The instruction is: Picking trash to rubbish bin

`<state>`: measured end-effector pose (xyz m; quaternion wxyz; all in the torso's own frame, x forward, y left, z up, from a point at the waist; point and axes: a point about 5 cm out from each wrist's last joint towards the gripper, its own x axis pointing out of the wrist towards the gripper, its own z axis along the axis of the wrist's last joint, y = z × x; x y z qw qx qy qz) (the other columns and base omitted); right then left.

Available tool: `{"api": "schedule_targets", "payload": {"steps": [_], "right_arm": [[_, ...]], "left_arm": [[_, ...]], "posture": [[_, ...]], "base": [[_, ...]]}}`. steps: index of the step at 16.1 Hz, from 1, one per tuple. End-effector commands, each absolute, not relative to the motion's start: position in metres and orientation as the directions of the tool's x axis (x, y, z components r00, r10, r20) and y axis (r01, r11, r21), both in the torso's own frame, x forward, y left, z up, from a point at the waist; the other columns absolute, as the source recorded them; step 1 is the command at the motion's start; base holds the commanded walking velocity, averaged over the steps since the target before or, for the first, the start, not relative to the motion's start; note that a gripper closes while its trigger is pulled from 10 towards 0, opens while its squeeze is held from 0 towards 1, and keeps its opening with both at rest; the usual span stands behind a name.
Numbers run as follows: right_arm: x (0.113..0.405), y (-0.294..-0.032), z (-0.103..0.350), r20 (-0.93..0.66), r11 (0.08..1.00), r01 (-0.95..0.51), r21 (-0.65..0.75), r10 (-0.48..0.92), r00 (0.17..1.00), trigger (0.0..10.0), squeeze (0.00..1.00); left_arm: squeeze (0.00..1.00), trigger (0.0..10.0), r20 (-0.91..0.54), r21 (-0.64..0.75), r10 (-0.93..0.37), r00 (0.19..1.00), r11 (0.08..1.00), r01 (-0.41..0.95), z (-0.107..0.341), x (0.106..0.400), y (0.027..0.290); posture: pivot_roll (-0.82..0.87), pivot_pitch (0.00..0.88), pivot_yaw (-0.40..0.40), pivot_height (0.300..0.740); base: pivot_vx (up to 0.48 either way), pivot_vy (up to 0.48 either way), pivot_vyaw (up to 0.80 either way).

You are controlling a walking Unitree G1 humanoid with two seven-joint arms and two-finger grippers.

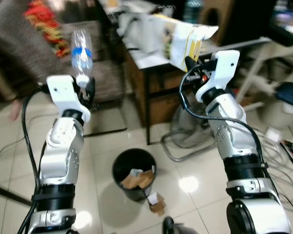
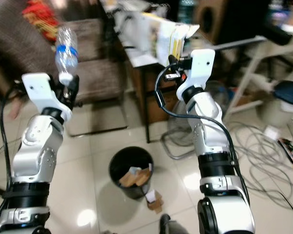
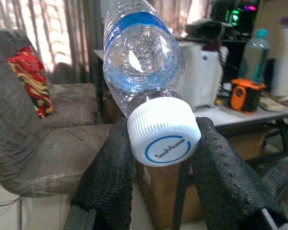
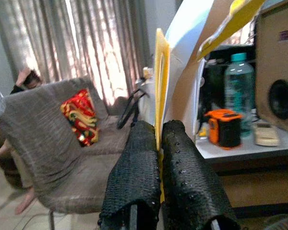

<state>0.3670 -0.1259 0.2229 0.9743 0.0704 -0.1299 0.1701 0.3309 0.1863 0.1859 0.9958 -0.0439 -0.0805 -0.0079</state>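
1. Left claw point(image 1: 86, 84): clamped on bottle point(image 1: 81, 51) neck, bottle slanting forward and up from it.
2. Right claw point(image 1: 191, 63): pinching paper bag point(image 1: 185, 36) edge.
3. Bin point(image 1: 133, 171): on floor below, between arms.

both silver arms are raised over a tiled floor point(image 2: 88, 161). the left pincer point(image 2: 68, 87) grips a clear plastic bottle point(image 2: 66, 51) with a blue label band by its cap end, the bottle slanting forward and up from it. the right pincer point(image 2: 172, 62) is clamped on the edge of a white and yellow paper bag point(image 2: 170, 39), held up in front of a cluttered worktop point(image 2: 139, 59). between the arms, on the floor, stands a black rubbish bin point(image 2: 131, 171) with cardboard scraps inside; a small carton point(image 2: 154, 200) lies just beside its base. a grey sofa point(image 2: 95, 73) is behind the left arm, and cables point(image 2: 263, 151) trail across the floor to the right.
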Motion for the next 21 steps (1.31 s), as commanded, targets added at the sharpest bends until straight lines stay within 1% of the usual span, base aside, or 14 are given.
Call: {"api": "schedule_targets", "payload": {"steps": [1, 7, 12, 16, 20, 21], "right_arm": [[0.366, -0.124, 0.221, 0.268, 0.930, -0.356, 0.088, 0.322, 0.908, 10.0, 0.00], [0.365, -0.117, 0.202, 0.197, 0.926, -0.368, 0.082, 0.347, 0.917, 10.0, 0.00], [0.366, -0.117, 0.201, 0.193, 0.928, -0.364, 0.082, 0.344, 0.919, 10.0, 0.00], [0.365, -0.114, 0.196, 0.180, 0.923, -0.375, 0.081, 0.357, 0.917, 10.0, 0.00], [0.362, -0.109, 0.193, 0.175, 0.908, -0.415, 0.053, 0.400, 0.899, 10.0, 0.00], [0.361, -0.108, 0.194, 0.183, 0.907, -0.421, 0.030, 0.409, 0.894, 10.0, 0.00]], "left_arm": [[0.00, 10.0, 0.130, -0.066, -0.005, 0.992, 0.998, 0.014, 0.181, 0.331, 0.187], [0.00, 10.0, 0.052, -0.047, -0.015, 0.999, 0.999, 0.017, 0.161, 0.333, 0.184], [0.00, 10.0, 0.034, -0.047, -0.018, 0.999, 0.999, 0.020, 0.157, 0.333, 0.185], [0.00, 10.0, 0.025, -0.056, -0.035, 0.999, 0.998, 0.036, 0.154, 0.333, 0.182], [0.00, 10.0, 0.037, -0.041, 0.017, 0.999, 0.999, -0.016, 0.155, 0.334, 0.189], [0.00, 10.0, 0.035, -0.039, 0.027, 0.999, 0.999, -0.026, 0.154, 0.334, 0.192]], "posture": [[-0.10, 0.071, 0.080, 0.740], [-0.10, 0.072, 0.082, 0.740], [-0.10, 0.072, 0.085, 0.740], [-0.10, 0.072, 0.087, 0.740], [-0.10, 0.072, 0.089, 0.740], [-0.10, 0.072, 0.089, 0.740]], "base": [[0.000, 0.000, 0.00], [0.000, 0.000, 0.00], [0.000, 0.000, -0.69], [0.000, 0.000, 0.00], [0.000, 0.000, 0.00], [0.000, 0.000, 0.80]]}}
